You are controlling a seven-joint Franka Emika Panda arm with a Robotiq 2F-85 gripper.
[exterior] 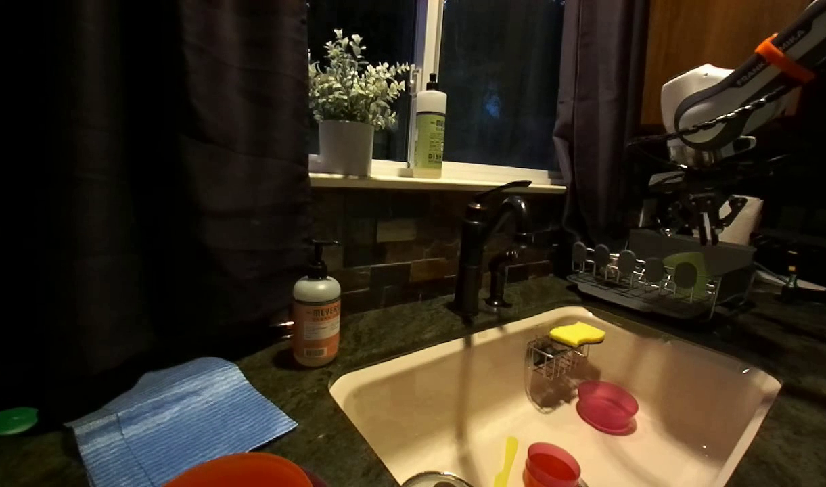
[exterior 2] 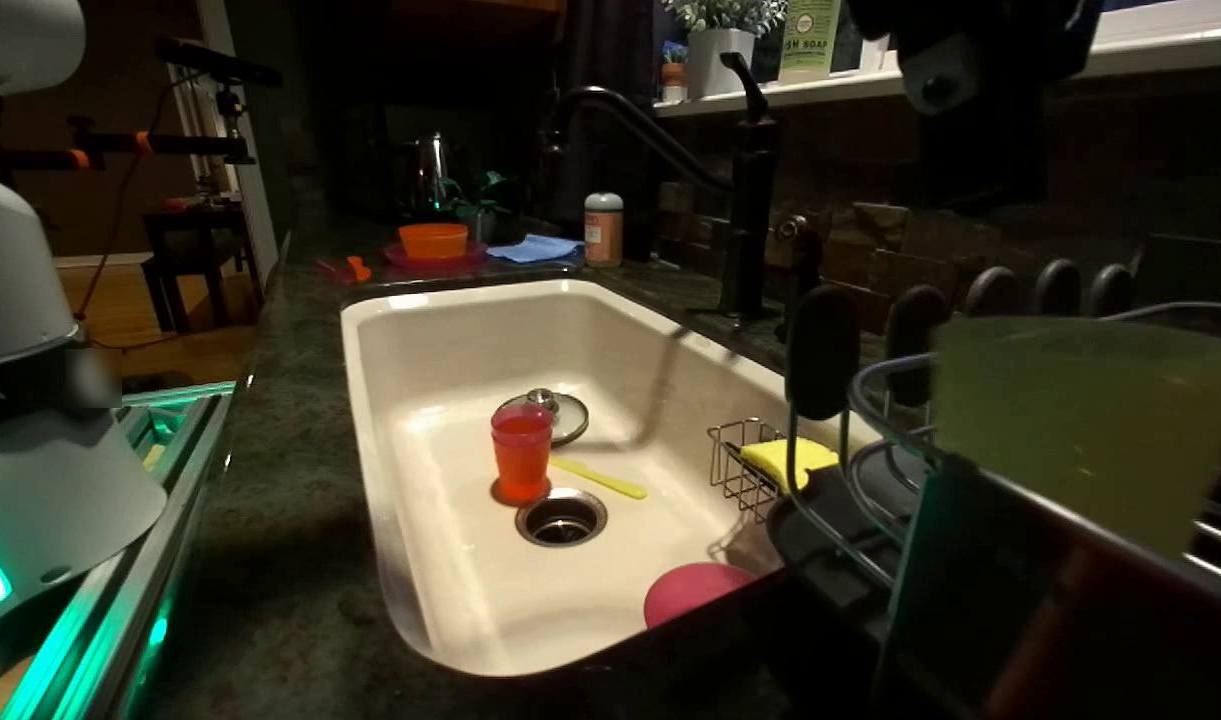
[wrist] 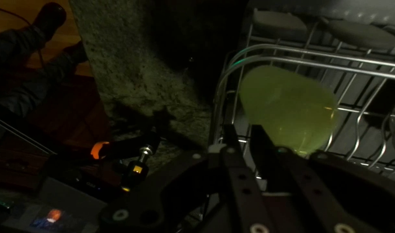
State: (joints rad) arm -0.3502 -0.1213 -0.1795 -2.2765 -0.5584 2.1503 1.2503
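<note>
My gripper (wrist: 243, 131) hangs over the grey dish rack (exterior: 663, 308), its fingers parted by a narrow gap. Between them in the wrist view only rack wires and the tray below show, so nothing is held. A translucent green cup or bowl (wrist: 288, 106) sits in the rack, just beside the right-hand finger in that view; whether they touch I cannot tell. In an exterior view the gripper (exterior: 708, 237) points down just above the green piece (exterior: 689, 265), which is partly hidden by the rack's oval tabs. The green piece (exterior 2: 1080, 420) also looms close in an exterior view.
Beside the rack is a white sink (exterior 2: 440, 570) holding an orange-red cup (exterior 2: 522, 455), a yellow knife (exterior 2: 600, 478), a glass lid (exterior 2: 570, 415) and a pink bowl (exterior: 607, 406). A yellow sponge (exterior: 577, 333) rests on a wire caddy. The dark faucet (exterior: 472, 264) rises behind.
</note>
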